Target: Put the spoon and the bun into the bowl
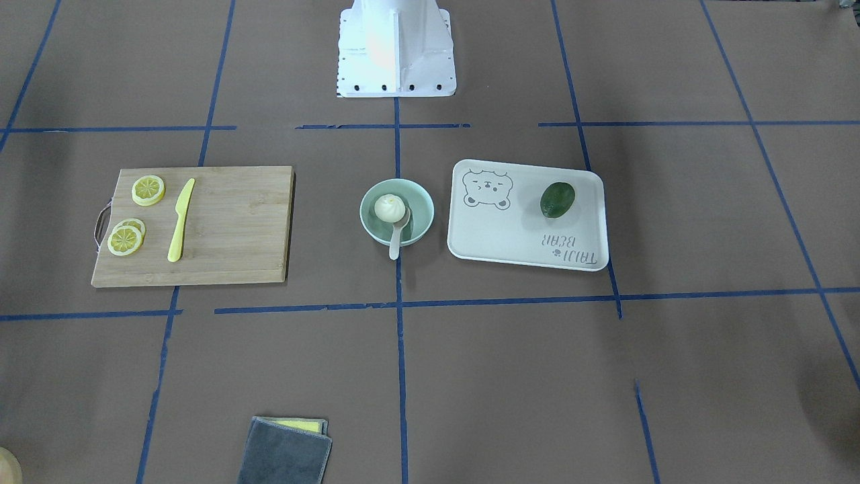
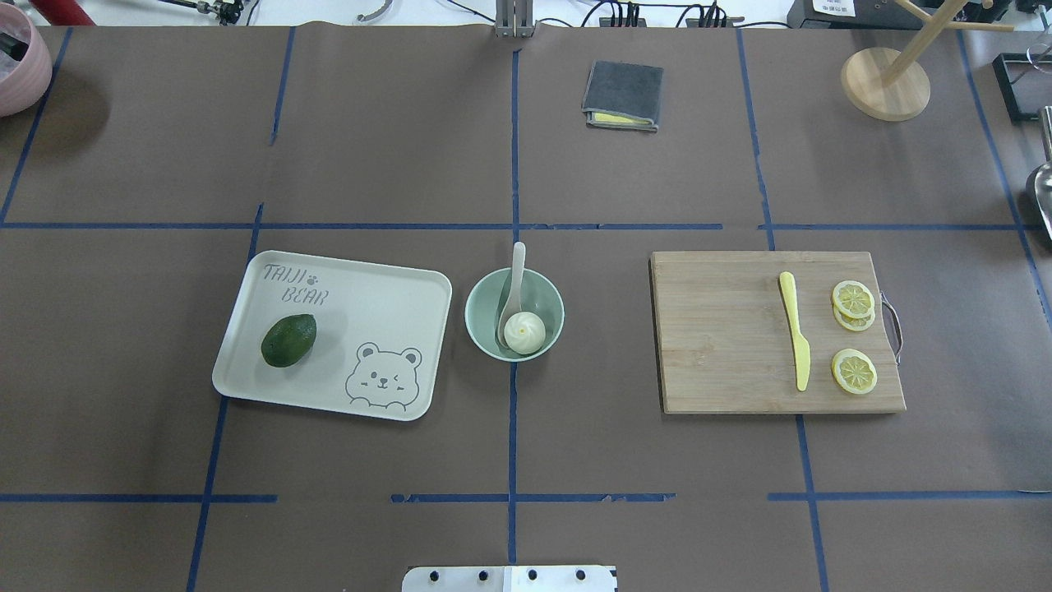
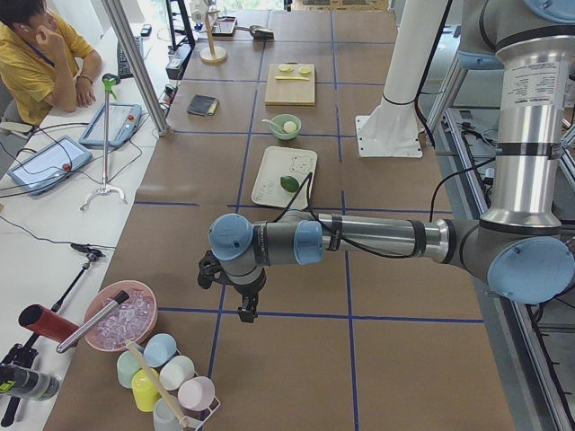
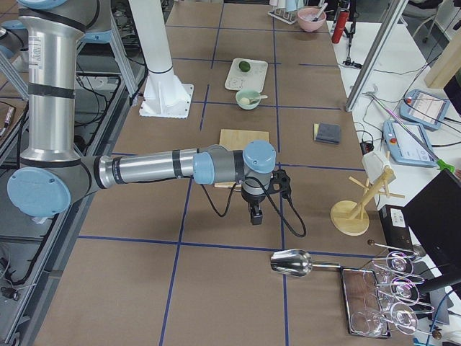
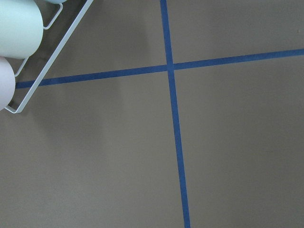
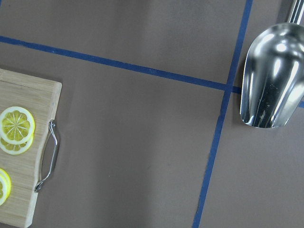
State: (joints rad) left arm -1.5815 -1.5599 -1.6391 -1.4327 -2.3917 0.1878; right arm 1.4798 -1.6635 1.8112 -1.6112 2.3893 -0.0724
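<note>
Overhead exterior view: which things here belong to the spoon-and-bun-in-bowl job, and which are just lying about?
Job in hand:
bowl
bun, already in the bowl
spoon, scoop in the bowl, handle over the rim

Lying about:
tray
dark green fruit on the tray
cutting board
yellow knife
lemon slices
grey cloth

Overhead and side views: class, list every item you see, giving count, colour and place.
bowl: one, mint green, table centre
bun: one, white, inside bowl
spoon: one, off-white, scoop in bowl, handle over rim
tray: one, beige, robot's left of bowl
green fruit: one, dark, on tray
cutting board: one, wooden, robot's right of bowl
knife: one, yellow, on board
lemon slices: three, yellow, on board
cloth: one, grey, far side
scoop: one, silver, right end
basin: one, pink, left end
left gripper: one, black, above left end
right gripper: one, black, above right end
</note>
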